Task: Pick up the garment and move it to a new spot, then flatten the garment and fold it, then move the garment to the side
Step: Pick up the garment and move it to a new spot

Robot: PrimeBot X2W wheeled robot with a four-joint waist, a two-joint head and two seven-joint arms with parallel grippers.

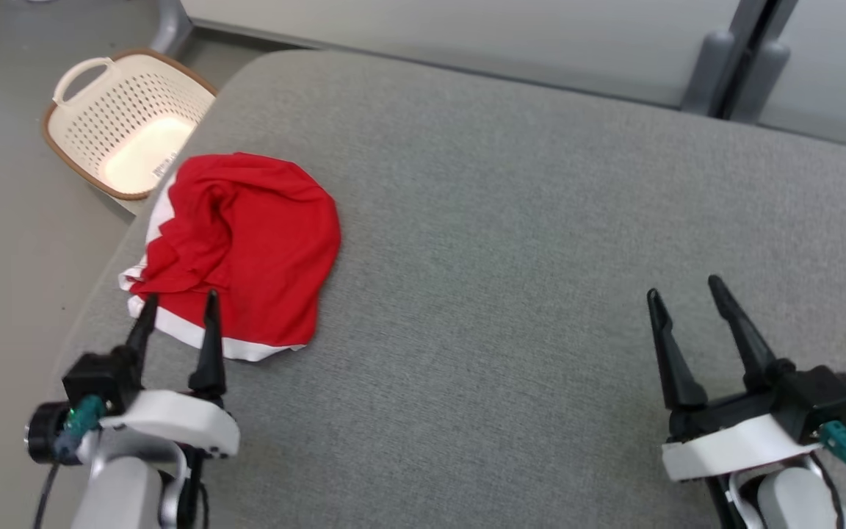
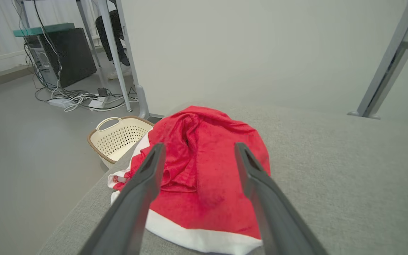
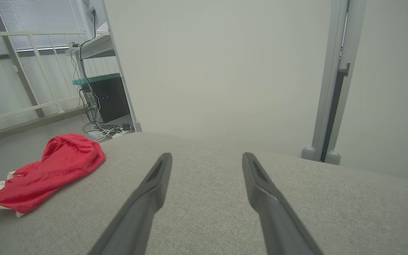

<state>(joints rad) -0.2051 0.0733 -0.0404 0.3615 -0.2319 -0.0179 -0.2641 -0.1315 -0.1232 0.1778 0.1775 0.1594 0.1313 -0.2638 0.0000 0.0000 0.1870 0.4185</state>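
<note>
Our left tool (image 1: 181,296) stands spread and empty, its tips at the near white hem of the red garment (image 1: 247,235), which lies crumpled at the desk's (image 1: 540,184) left edge. Our right tool (image 1: 684,286), likewise spread, is well apart from it. We count one garment, two tools and one basket (image 1: 125,121).

The garment (image 1: 247,235) is red with white trim; the bench (image 1: 540,220) is grey; the basket (image 1: 111,110), upper left, is cream, brown-rimmed and perforated.

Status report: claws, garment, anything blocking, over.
Left claw open, at near edge of crumpled red white-trimmed garment. Right claw open, apart. Cream perforated plastic basket on floor, not blocking.
</note>
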